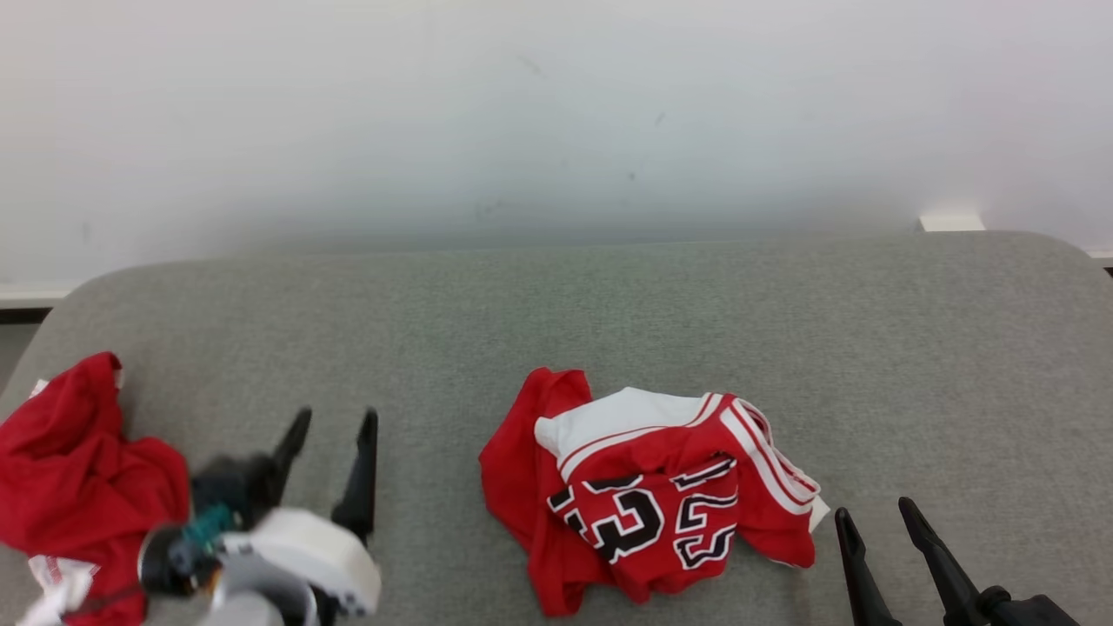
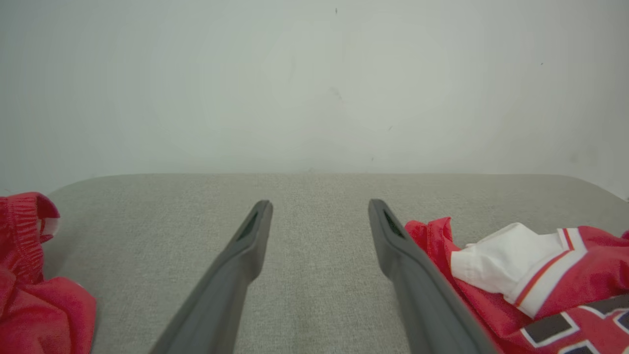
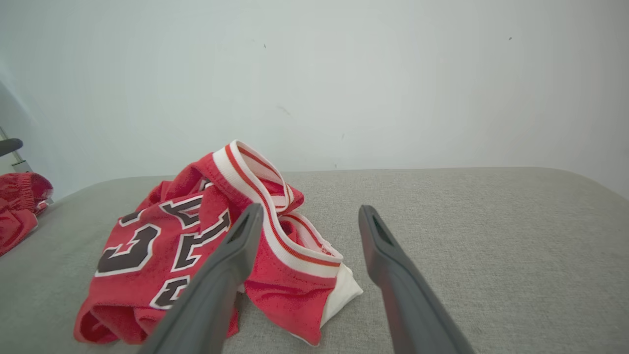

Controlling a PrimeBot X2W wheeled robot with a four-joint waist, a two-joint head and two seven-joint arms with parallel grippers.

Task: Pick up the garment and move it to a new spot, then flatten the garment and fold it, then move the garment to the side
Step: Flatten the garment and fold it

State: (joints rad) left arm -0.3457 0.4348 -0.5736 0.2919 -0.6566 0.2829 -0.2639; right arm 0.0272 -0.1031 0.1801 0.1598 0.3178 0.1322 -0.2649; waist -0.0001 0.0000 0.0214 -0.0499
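Note:
The garment (image 1: 643,496) is a red jersey with white trim and dark numerals, lying crumpled in a heap on the grey upholstered surface (image 1: 609,313), near its front middle. My left gripper (image 1: 337,416) is open and empty, hovering to the left of the heap with bare fabric between them. In the left wrist view the left gripper (image 2: 320,204) has the garment (image 2: 540,275) just past its right finger. My right gripper (image 1: 874,509) stands open and empty at the heap's right. In the right wrist view the right gripper (image 3: 310,210) has the garment (image 3: 196,246) behind its left finger.
A second red cloth (image 1: 78,478) lies bunched at the surface's left end, beside my left wrist; it also shows as red cloth (image 2: 29,275) and red cloth (image 3: 19,206). A pale wall (image 1: 556,113) rises behind the surface. The surface's right end (image 1: 939,365) is bare.

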